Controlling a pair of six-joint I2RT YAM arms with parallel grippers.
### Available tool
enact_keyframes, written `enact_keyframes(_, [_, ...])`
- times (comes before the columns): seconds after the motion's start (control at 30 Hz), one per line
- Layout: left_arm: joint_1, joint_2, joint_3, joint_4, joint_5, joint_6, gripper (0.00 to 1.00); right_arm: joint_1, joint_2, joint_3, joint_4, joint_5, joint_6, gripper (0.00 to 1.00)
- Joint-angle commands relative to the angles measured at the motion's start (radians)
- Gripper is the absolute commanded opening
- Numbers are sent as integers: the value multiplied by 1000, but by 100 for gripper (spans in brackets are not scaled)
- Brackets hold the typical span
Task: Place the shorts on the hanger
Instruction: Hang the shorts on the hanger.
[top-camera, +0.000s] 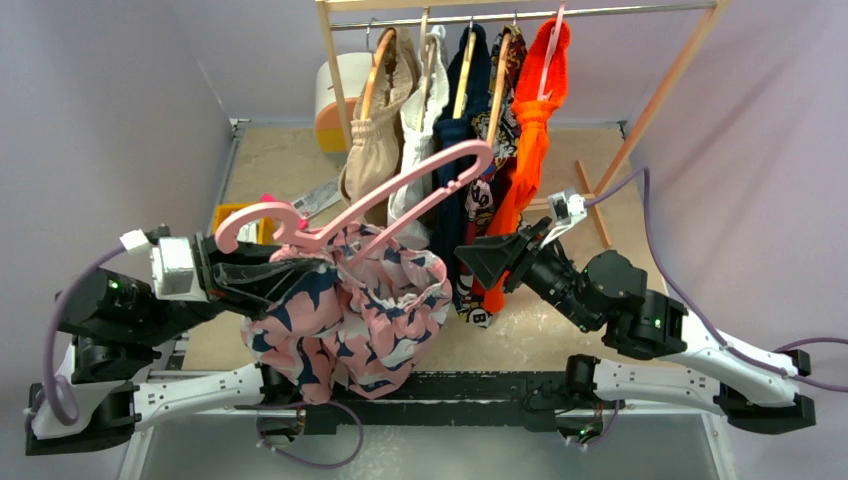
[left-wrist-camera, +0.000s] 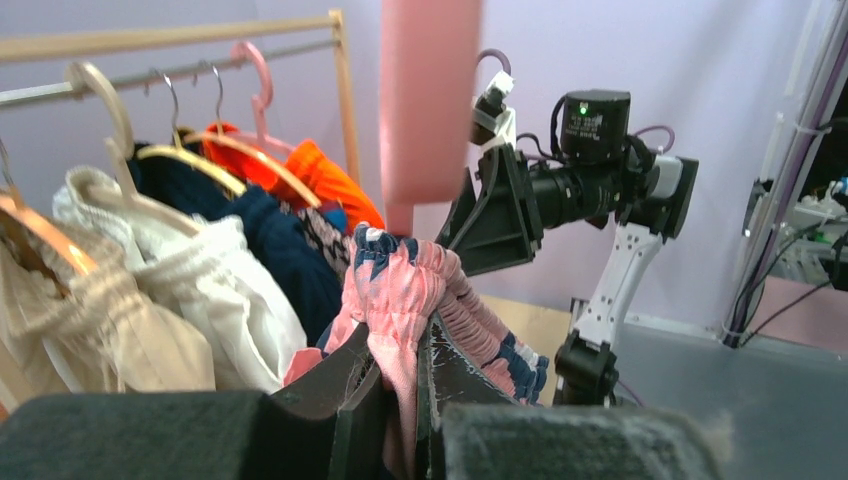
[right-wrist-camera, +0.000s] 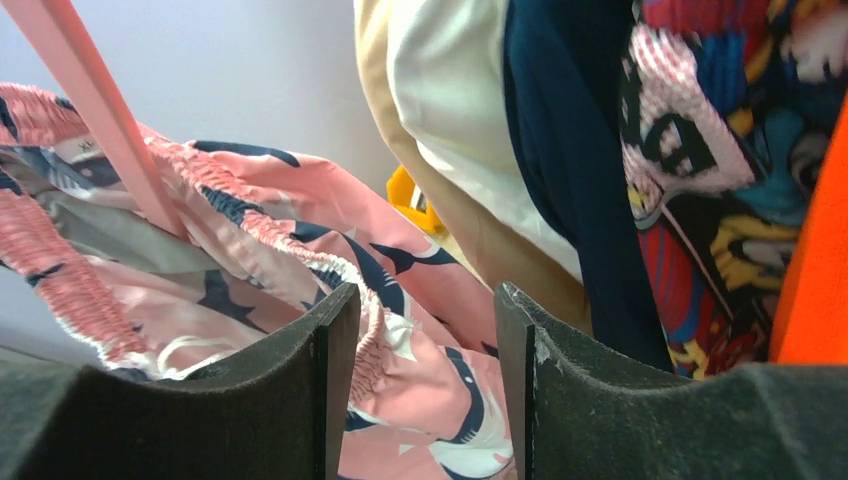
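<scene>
The pink shorts (top-camera: 350, 310) with the navy-and-white print hang in the air at the table's near edge. My left gripper (top-camera: 292, 276) is shut on their gathered waistband (left-wrist-camera: 400, 300), and pink fabric shows pinched between the fingers (left-wrist-camera: 450, 375). The large pink hanger (top-camera: 400, 185) lies slanted above the shorts. Its hook is at the left, and one thin arm (right-wrist-camera: 100, 110) runs down into the waistband opening. My right gripper (top-camera: 482, 262) is open and empty just right of the shorts (right-wrist-camera: 420, 280), with the fabric showing behind its gap (right-wrist-camera: 425, 325).
A wooden clothes rack (top-camera: 520, 15) stands at the back with tan, white, navy and patterned garments on wooden hangers and an orange garment (top-camera: 535, 110) on a pink hanger. They hang close behind my right gripper. A yellow object (top-camera: 235, 215) lies at the left and a white-and-orange cylinder (top-camera: 340, 90) at the back.
</scene>
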Motion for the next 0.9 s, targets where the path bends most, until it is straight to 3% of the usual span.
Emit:
enact_keyframes(0.0, [2,-58,-76,104,-17,-47,0,4,-36,-45,51,-16,124,55])
enact_keyframes(0.33, [2,-56,-101,86,-29,-32,0,4,135,43,-85,-159,181,55])
enact_keyframes(0.63, [2,-66,-106,77,-40,-30,0,4,142,29,-104,-105,218,52])
enact_keyframes(0.87, [2,-73,-111,67,-56,-23,0,4,145,27,-85,-134,207,41])
